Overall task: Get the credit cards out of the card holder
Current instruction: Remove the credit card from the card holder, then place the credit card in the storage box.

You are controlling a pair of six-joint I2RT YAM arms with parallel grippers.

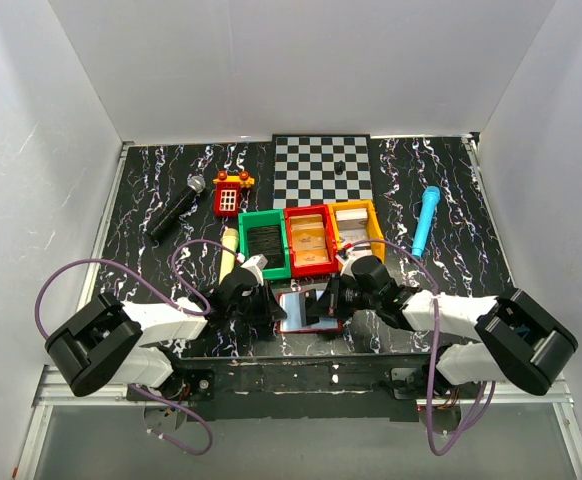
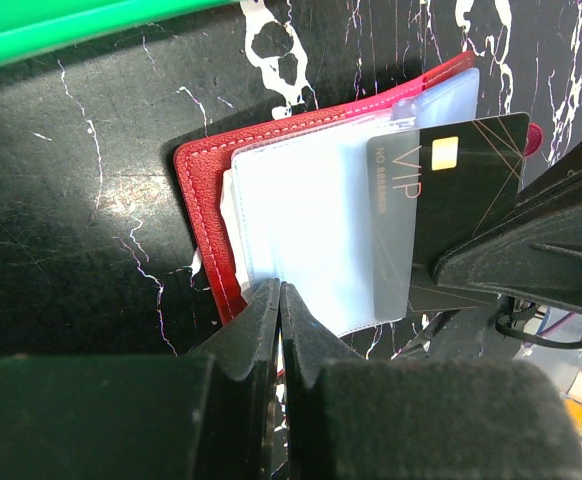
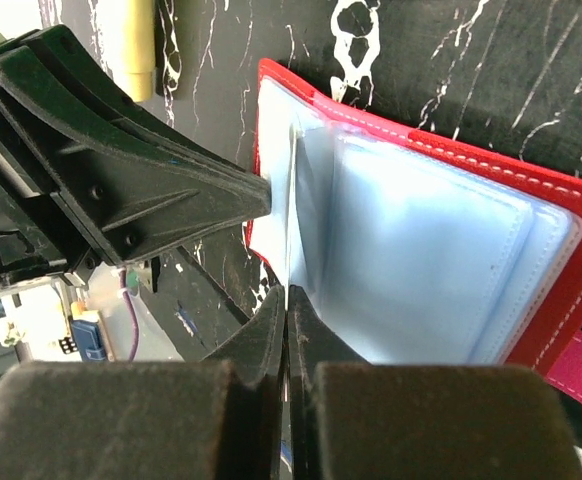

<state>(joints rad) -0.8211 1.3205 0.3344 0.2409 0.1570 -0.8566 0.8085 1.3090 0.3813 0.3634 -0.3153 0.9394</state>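
The dark-red card holder (image 1: pixel 301 310) lies open on the marbled table between my two grippers, its pale bluish sleeves (image 2: pixel 301 230) facing up. A dark credit card (image 2: pixel 461 170) marked VIP, with a gold chip, sticks halfway out of a sleeve toward the right. My left gripper (image 2: pixel 279 292) is shut on the left edge of the holder's sleeves. At the card's outer end my right gripper (image 3: pixel 286 295) is shut, and its black fingers (image 2: pixel 531 260) cover that end. From the right wrist the pinched card shows only edge-on against the sleeves (image 3: pixel 421 260).
Behind the holder stand a green bin (image 1: pixel 264 243), a red bin (image 1: pixel 310 238) and a yellow bin (image 1: pixel 360 228), each with a flat piece inside. Farther back lie a microphone (image 1: pixel 176 208), a red toy (image 1: pixel 231 193), a checkerboard (image 1: pixel 323 168) and a blue pen-like stick (image 1: pixel 427 220).
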